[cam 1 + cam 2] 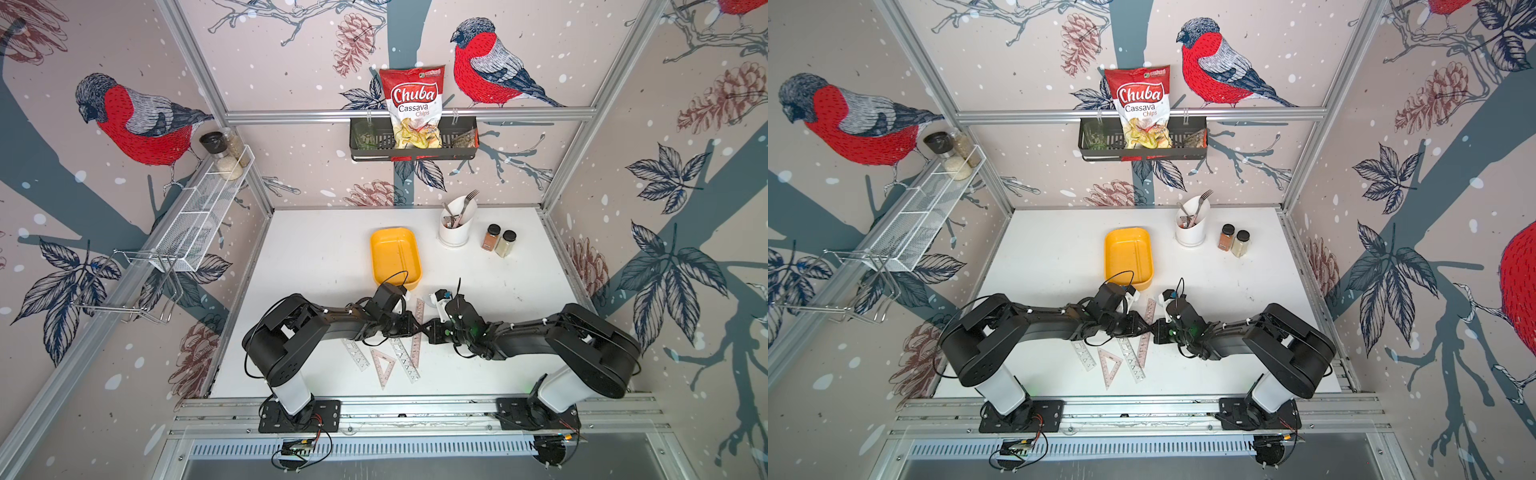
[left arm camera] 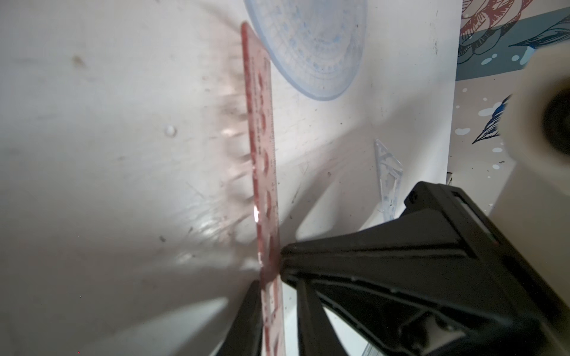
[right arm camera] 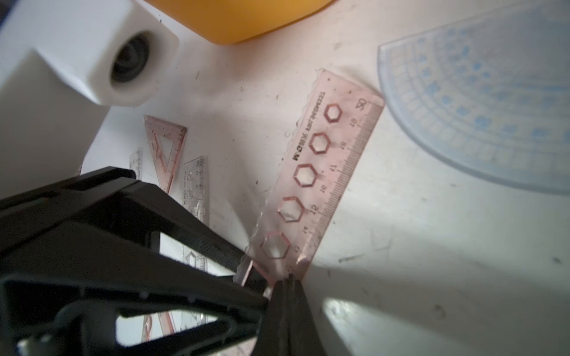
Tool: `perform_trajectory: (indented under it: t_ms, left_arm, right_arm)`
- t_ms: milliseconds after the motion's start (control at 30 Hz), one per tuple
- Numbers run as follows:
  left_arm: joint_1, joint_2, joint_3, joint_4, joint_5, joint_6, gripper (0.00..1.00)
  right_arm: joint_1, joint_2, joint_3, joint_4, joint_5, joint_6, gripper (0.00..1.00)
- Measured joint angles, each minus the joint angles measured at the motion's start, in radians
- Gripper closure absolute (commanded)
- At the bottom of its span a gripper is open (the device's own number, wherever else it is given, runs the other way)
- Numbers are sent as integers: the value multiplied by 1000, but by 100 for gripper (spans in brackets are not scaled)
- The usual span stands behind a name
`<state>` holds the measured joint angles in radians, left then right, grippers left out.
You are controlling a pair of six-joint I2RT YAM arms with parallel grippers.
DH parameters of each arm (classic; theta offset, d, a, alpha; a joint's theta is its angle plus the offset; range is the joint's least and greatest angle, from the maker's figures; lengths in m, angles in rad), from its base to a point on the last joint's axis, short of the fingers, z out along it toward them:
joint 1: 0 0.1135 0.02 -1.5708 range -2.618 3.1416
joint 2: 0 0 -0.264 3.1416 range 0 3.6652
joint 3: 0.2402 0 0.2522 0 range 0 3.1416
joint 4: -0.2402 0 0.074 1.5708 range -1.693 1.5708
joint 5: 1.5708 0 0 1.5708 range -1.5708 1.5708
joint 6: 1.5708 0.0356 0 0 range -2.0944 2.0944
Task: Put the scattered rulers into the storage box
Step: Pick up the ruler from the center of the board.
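Observation:
A pink stencil ruler (image 1: 419, 309) (image 3: 327, 172) is tipped up on its long edge just in front of the yellow storage box (image 1: 395, 257) (image 3: 246, 18). My right gripper (image 3: 286, 282) (image 1: 432, 332) is shut on its lower edge. My left gripper (image 2: 277, 288) (image 1: 411, 326) straddles the same ruler (image 2: 262, 138); one finger touches it and a gap shows at the other. A bluish protractor (image 3: 481, 108) (image 2: 311, 46) lies flat beside it. Two clear rulers (image 1: 356, 353) (image 1: 405, 359) and a pink set square (image 1: 383, 365) lie nearer the front edge. A clear set square (image 2: 388, 178) lies to the right.
A white cutlery cup (image 1: 455, 226) and two spice jars (image 1: 498, 240) stand right of the box at the back. A chips bag (image 1: 413, 106) sits in a wall basket, and a wire shelf (image 1: 199, 216) hangs on the left wall.

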<state>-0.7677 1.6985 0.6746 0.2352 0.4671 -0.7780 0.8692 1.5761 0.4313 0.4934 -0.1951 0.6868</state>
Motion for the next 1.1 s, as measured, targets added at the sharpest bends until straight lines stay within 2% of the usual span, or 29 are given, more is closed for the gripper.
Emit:
perform_trajectory:
  t_ms: [167, 400, 567, 700, 833, 1100]
  left_arm:
    - [-1, -8, 0, -17, -1, -7, 100]
    - [0, -103, 27, -91, -21, -12, 100]
    - [63, -216, 42, -45, 38, -86, 100]
    - [138, -270, 42, 34, 89, -166, 100]
    - [184, -284, 29, 140, 143, -247, 100]
    - [222, -282, 6, 251, 193, -331, 100]
  right_arm:
    - [-8, -47, -1, -68, 3, 0, 91]
    - [-36, -278, 8, -210, -19, -4, 77]
    - [-117, -476, -13, -186, -156, 31, 54]
    - [-190, -516, -31, -118, -283, 109, 45]
    - [-215, -459, -35, -2, -398, 180, 45]
    - [-219, -286, 13, 195, -534, 287, 57]
